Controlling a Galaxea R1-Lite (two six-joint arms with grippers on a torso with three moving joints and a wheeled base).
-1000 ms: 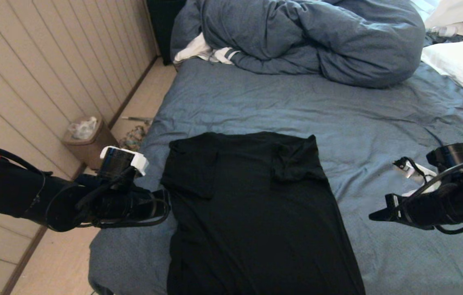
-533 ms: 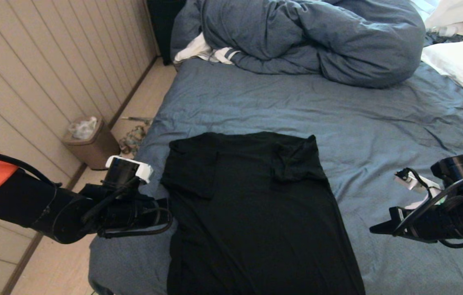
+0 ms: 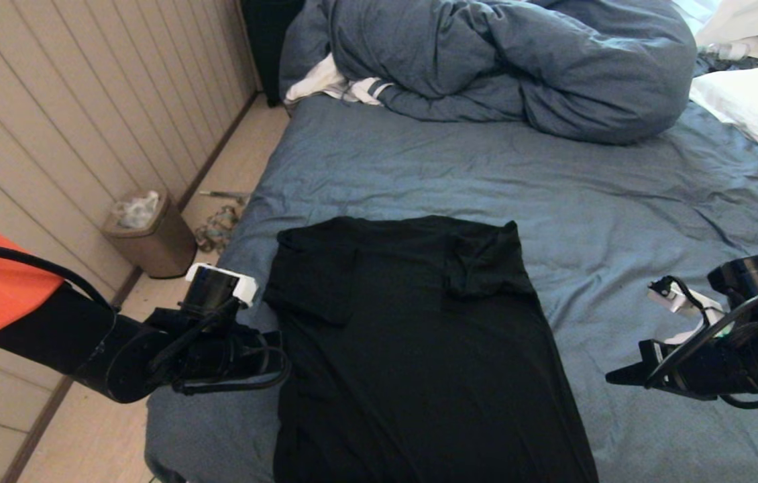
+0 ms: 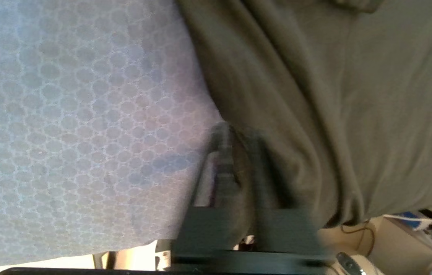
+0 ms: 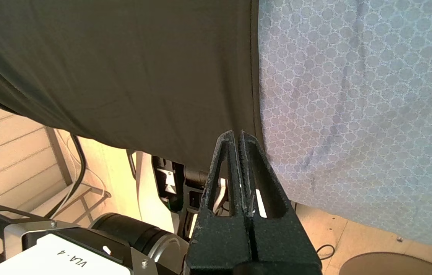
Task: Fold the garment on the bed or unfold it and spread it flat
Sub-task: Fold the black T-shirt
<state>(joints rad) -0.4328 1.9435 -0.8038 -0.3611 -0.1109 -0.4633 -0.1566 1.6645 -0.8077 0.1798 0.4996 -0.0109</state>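
From the head view, the garment (image 3: 412, 349) lies on the near part of the bed (image 3: 620, 188), plain black side up, with both sleeves folded in over the body and its bottom end hanging off the near edge. A bunched blue duvet (image 3: 506, 60) sits at the far end, with a white pillow (image 3: 754, 107) to the right of it. A small bin (image 3: 147, 235) stands on the floor by the wall. The left end effector (image 3: 275, 349) is at the shirt's left edge. The right end effector (image 3: 620, 376) hangs over the bare sheet, apart from the shirt's right edge.

From the left wrist view, the left end effector (image 4: 235, 152) is just opening at the shirt's edge, with nothing gripped yet – the gap is narrow.

From the right wrist view, the right end effector (image 5: 237, 137) is closed tight with nothing in it – the garment's (image 5: 124, 68) hem is just beyond its tips
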